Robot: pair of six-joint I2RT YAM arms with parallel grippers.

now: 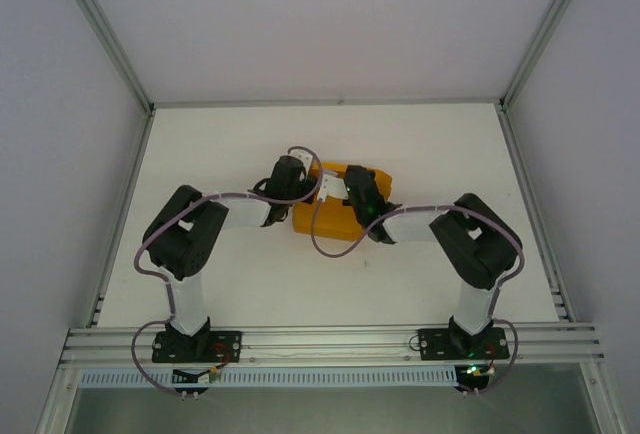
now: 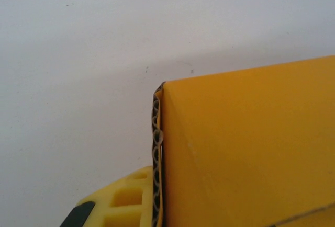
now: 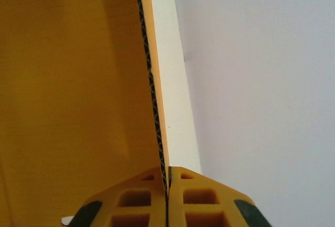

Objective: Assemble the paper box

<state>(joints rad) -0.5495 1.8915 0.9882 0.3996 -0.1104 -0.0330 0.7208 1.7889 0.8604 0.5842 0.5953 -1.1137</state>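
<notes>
Right pincer, yellow fingers pressed together, pinches an upright wall of the orange-yellow corrugated card box. The wall rises straight ahead of it, with the box's inside to its left. Left pincer is clamped on a corner edge, one finger flat against the fluted card, the box stretching rightward. The white table lies beneath.

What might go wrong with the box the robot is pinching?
The right fingers pinch one thin wall of the box; if they pull sideways, the card may bend or tear. The left fingers hold only a wall's edge, so it might slip out. Both hold one box, so pulling apart could crumple it.
</notes>
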